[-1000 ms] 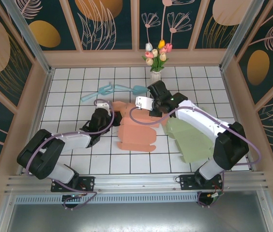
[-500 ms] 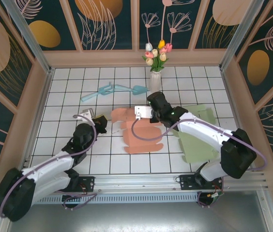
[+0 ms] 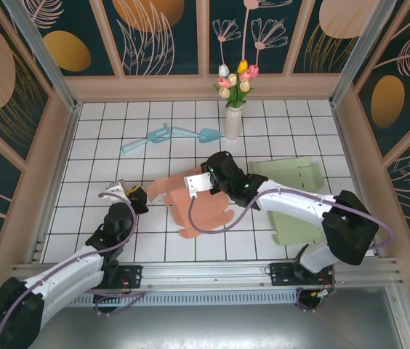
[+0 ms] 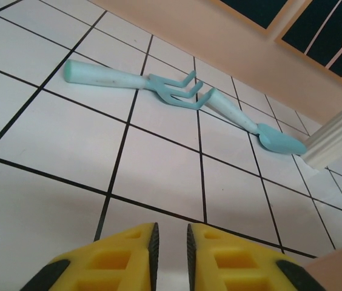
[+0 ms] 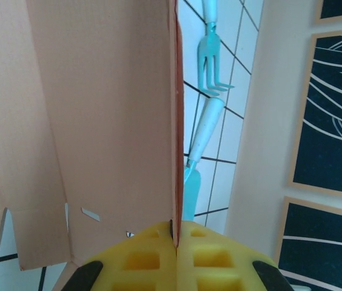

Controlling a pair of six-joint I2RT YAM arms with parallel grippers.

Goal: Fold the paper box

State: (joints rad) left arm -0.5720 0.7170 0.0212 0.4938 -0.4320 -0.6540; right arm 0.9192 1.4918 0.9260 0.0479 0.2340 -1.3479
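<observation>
The salmon paper box (image 3: 203, 211) lies mostly flat and unfolded on the tiled table, one flap lifted. My right gripper (image 3: 199, 182) is at its far edge, shut on that raised flap. In the right wrist view the flap (image 5: 98, 121) stands on edge, pinched between the yellow fingers (image 5: 176, 233). My left gripper (image 3: 134, 193) is to the left of the box, apart from it. Its jaws (image 4: 171, 242) stand a little open with bare tile between them. A corner of the box (image 4: 341, 273) shows at the lower right of the left wrist view.
A flat pale green paper box (image 3: 292, 203) lies to the right under my right arm. A teal garden fork (image 3: 150, 138) and teal trowel (image 3: 201, 134) lie at the back, next to a white vase of tulips (image 3: 232, 120). Wooden walls enclose the table.
My left arm has pulled back from the box toward the near left, and its jaws have parted. My right gripper has dragged the salmon box leftward and nearer, still shut on it.
</observation>
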